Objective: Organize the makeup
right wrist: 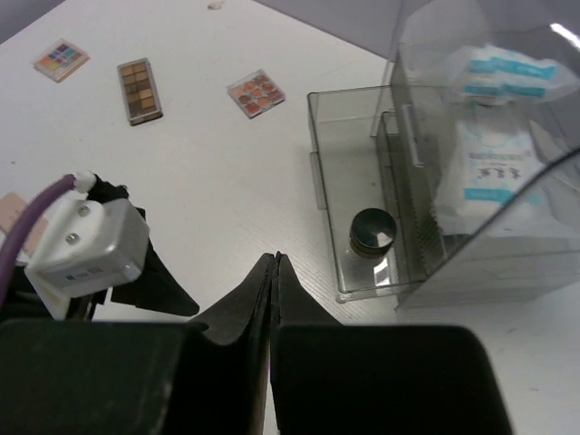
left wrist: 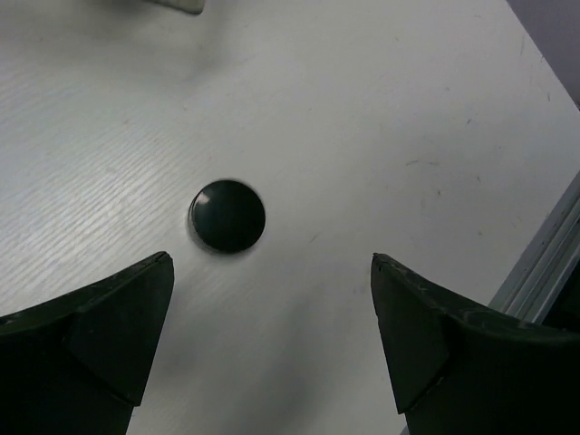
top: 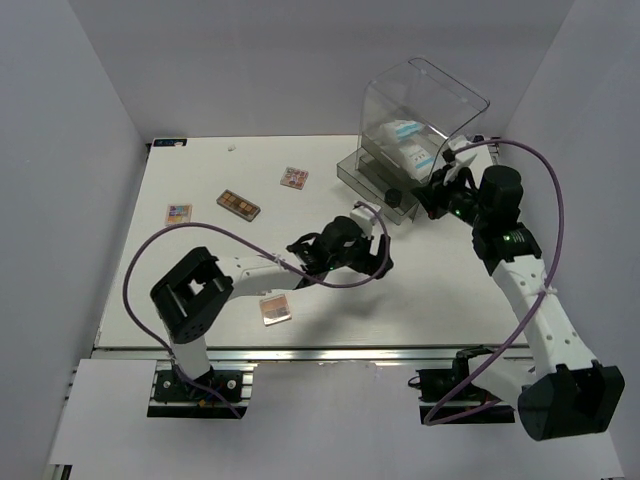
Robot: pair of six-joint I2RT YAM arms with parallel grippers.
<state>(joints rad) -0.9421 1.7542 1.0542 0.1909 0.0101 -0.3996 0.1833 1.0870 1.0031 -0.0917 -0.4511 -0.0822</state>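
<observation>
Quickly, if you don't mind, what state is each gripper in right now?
Left gripper: open, empty, small round black jar just beyond it.
Right gripper: shut, holding nothing.

I see white tabletop (top: 200,160), faint grain. Loose jar (left wrist: 227,215): glossy black. 2nd jar (right wrist: 372,230) in clear greyish drawer (right wrist: 349,154): dark, blackish. Long palette (top: 238,204): brown/tan pans, dark frame. Square palette (top: 294,178) twd far edge: pink/red pans. Small palette (top: 179,213) nr left edge: multicolour pans, pinkish frame. Palette (top: 275,309) nr near edge: peach-pink. Pouches (top: 408,140): white w/ blue print. Cable (right wrist: 36,217): purple.
</observation>
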